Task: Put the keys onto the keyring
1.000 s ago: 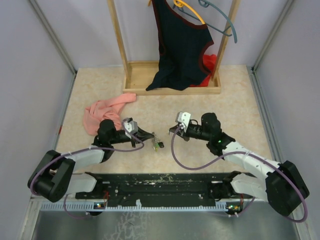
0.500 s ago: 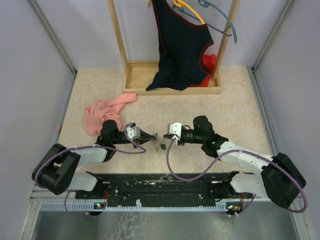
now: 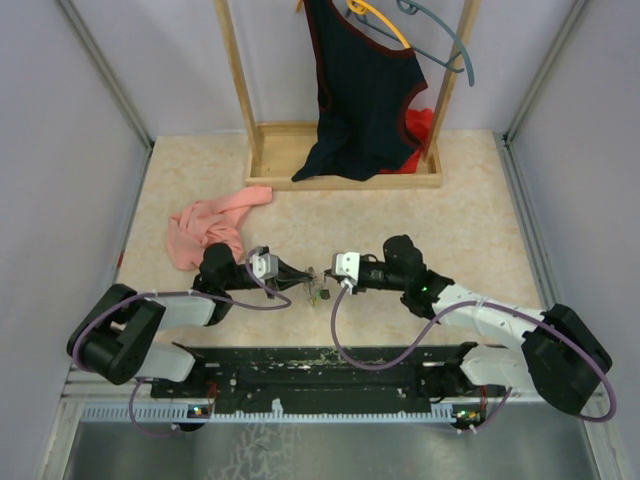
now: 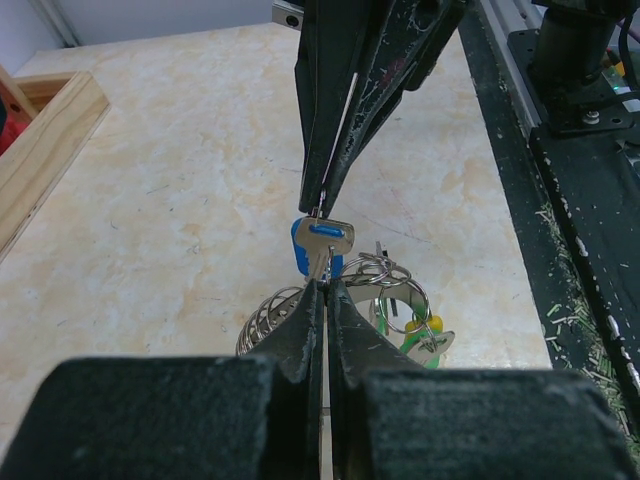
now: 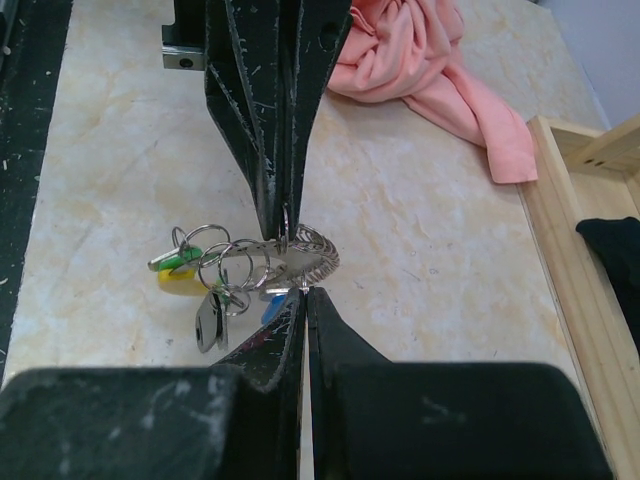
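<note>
Beige marbled table point(image 3: 470, 215), grey walls on three sides. Wooden rack point(image 3: 345, 182) at the far edge, about mid-width, with a dark sleeveless top point(image 3: 355, 100) hung in it; orange hanger point(image 3: 378, 20) and grey hanger point(image 3: 448, 50) up high on the same rack. Pink cloth point(image 3: 205, 225) crumpled toward the left edge, roughly halfway back. Two arms in from the near edge, noses meeting tip to tip close to that edge, near mid-width. Left claw point(image 4: 322, 290) squeezed fully together, no gap showing, pinched on the keyring, just short of the metal shank of the blue key point(image 4: 322, 240), which stands on end with its head toward the other claw. Right claw point(image 5: 303, 293) also closed tight, tips touching the top of that blue head; whether anything is actually gripped there, cannot tell. Keyring point(image 5: 225, 262) right between and beside the two sets of tips: a cluster of small linked wire rings, with a coil of wire point(image 5: 318, 255) on the far side. Bunch over the table near its near edge; hanging or resting, not clear from either wrist view. Yellow-orange piece point(image 5: 180, 278) at the end of the bunch nearest the near edge, touching the green key point(image 5: 178, 262). Black key point(image 5: 208, 322) dangling from the rings just beside the right claw's fingers.
</note>
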Motion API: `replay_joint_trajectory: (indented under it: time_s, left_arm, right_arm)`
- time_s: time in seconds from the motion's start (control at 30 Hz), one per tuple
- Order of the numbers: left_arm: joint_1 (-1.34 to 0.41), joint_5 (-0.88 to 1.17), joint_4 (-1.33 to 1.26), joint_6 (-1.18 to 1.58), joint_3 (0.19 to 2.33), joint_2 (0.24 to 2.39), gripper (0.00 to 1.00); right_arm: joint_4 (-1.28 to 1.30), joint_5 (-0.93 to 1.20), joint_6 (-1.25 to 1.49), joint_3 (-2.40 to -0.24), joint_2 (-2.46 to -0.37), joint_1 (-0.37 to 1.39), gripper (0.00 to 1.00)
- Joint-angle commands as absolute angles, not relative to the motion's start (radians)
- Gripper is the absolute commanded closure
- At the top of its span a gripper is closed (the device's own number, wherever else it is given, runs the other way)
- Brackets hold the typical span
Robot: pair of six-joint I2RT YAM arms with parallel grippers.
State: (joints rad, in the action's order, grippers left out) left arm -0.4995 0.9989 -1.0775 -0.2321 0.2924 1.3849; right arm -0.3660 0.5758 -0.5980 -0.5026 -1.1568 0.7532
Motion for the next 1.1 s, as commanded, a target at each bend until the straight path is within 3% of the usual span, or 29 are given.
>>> replay_joint_trajectory:
  time_s: [0.0,1.07]
  left_arm:
    - [-0.505,1.016,-1.129,-0.206,0.285,1.386,0.99]
    - [-0.506,1.044,-1.125,-0.199,0.298,1.398,0.99]
  right_arm:
    - [-0.385,0.573,-0.628,-0.520,-1.149,0.774,1.00]
    - [-0.376,0.571,-0.615,-0.558,-1.171,0.808,1.00]
